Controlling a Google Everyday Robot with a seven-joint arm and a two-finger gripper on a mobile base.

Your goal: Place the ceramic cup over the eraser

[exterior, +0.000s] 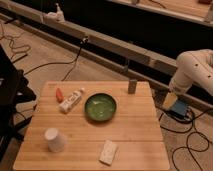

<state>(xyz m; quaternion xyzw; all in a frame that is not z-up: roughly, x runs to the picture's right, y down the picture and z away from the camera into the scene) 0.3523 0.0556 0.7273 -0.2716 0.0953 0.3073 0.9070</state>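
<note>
A: Cup (55,140) sat front-left, eraser (132,86) stood far-right near the edge; gripper (173,95) hung beyond the table's (140,142) right side, open or closed I couldn't tell.
B: Risk was lowering off-centre: the rim could have toppled that narrow eraser.

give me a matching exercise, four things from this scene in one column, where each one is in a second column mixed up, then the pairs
Things
1 white cup
2 eraser
3 green bowl
4 gripper

Places
a middle of the table
b off the table, beyond its right edge
c on the table, near the front left corner
d on the table, at the far edge toward the right

Pairs: 1-c, 2-d, 3-a, 4-b
</note>
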